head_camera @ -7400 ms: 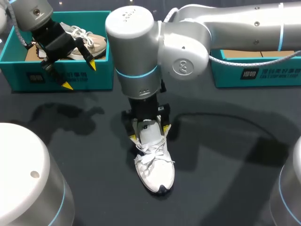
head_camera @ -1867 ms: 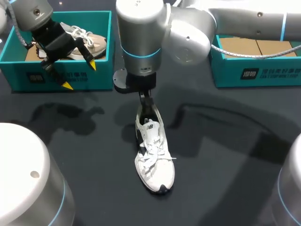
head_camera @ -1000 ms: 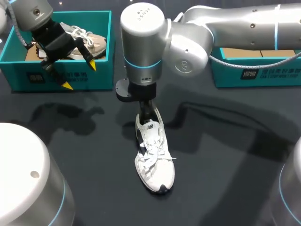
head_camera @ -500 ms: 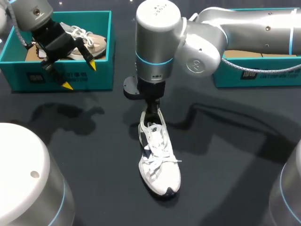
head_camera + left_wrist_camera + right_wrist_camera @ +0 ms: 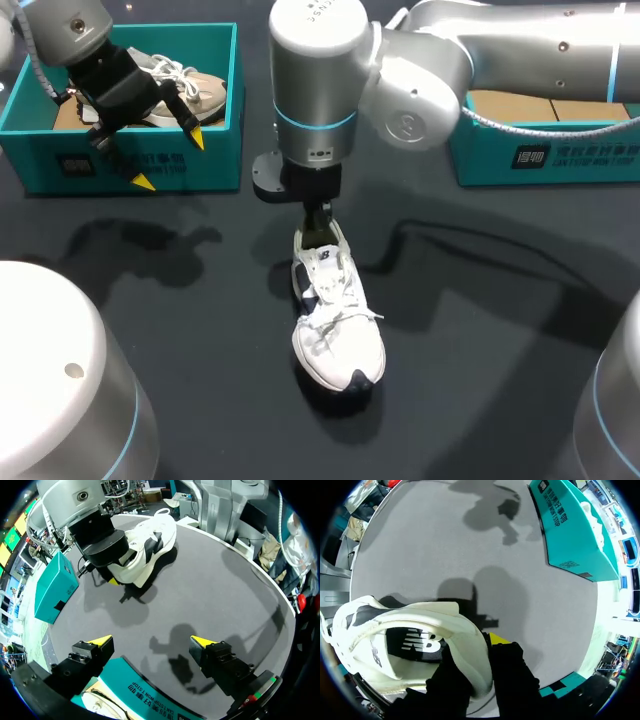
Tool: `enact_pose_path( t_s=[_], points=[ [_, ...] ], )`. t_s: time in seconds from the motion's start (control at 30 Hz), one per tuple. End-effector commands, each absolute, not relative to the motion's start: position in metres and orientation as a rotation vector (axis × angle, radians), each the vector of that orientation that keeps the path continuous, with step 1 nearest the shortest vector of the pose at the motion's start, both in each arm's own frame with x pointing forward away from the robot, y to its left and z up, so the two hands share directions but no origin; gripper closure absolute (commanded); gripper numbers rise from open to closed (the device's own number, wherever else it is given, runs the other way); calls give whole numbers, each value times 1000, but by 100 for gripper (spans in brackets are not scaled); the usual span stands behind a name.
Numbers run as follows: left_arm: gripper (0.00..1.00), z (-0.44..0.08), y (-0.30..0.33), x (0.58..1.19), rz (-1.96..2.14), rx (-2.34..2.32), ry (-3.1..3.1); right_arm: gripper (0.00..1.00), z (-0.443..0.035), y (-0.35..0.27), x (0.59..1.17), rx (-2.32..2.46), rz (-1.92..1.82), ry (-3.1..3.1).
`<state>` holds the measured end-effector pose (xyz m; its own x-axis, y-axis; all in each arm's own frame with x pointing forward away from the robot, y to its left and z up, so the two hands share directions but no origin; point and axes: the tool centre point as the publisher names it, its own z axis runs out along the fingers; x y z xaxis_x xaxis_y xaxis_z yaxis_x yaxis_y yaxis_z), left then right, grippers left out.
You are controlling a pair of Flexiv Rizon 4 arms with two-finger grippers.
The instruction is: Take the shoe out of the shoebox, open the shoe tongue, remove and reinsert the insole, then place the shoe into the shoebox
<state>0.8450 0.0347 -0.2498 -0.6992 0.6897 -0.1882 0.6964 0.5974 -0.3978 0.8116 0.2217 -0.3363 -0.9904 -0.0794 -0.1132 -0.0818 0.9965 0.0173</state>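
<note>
One shoe [image 5: 338,325] | toe toward robot, heel away | right gripper [image 5: 318,228] clamps heel | left gripper [image 5: 150,641] wide

Shoe [image 5: 338,335] showing white with black side markings; box [image 5: 190,165] showing teal with black print; table [image 5: 480,330] showing dark grey.
</note>
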Motion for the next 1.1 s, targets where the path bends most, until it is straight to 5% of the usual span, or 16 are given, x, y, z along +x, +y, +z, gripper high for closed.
enact_pose_path(
  t_s=[0.03, 0.3, 0.83, 1.1],
  points=[
    [0, -250, 35, 845, -703, 1214, 2795, 100, -298, 205, 806, -94, 28, 3009],
    [0, -250, 35, 845, -703, 1214, 2795, 100, -239, 184, 810, -13, 11, 2951],
    [0, -250, 35, 845, -703, 1214, 2795, 100, -239, 184, 810, -13, 11, 2951],
    [0, -250, 35, 845, -703, 1214, 2795, 100, -202, 175, 832, 45, -102, 2932]
  ],
)
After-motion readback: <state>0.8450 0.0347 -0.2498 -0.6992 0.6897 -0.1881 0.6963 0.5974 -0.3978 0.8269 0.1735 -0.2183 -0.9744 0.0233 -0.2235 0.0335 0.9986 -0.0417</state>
